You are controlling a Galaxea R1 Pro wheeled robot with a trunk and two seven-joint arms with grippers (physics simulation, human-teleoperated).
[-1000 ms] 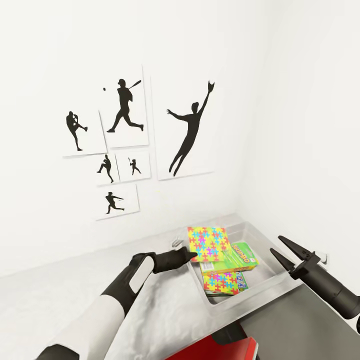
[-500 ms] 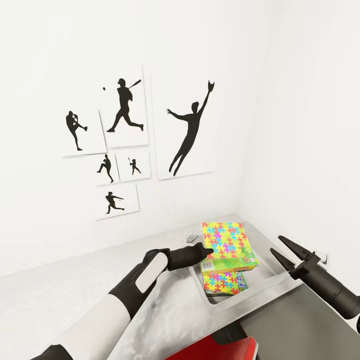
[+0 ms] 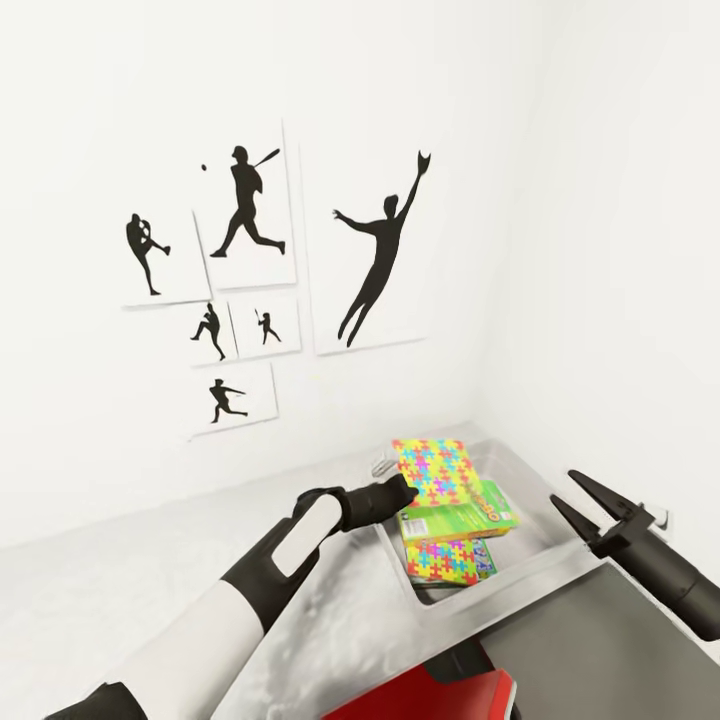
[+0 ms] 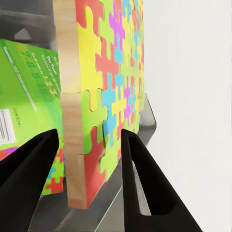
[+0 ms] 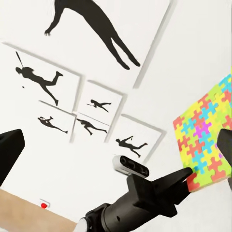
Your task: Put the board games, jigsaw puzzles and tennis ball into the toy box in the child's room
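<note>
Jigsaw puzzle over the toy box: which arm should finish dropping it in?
Left. The left gripper already holds the jigsaw puzzle by its edge above the toy box, over the green board game. The right gripper is open and empty, off to the side.

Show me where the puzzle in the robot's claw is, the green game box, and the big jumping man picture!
Held jigsaw puzzle (image 3: 433, 468): head view, middle of its colourful face.
Green game box (image 3: 465, 518): head view, its green top, inside the toy box.
Jumping man picture (image 3: 378, 255): head view, the black figure's body.
</note>
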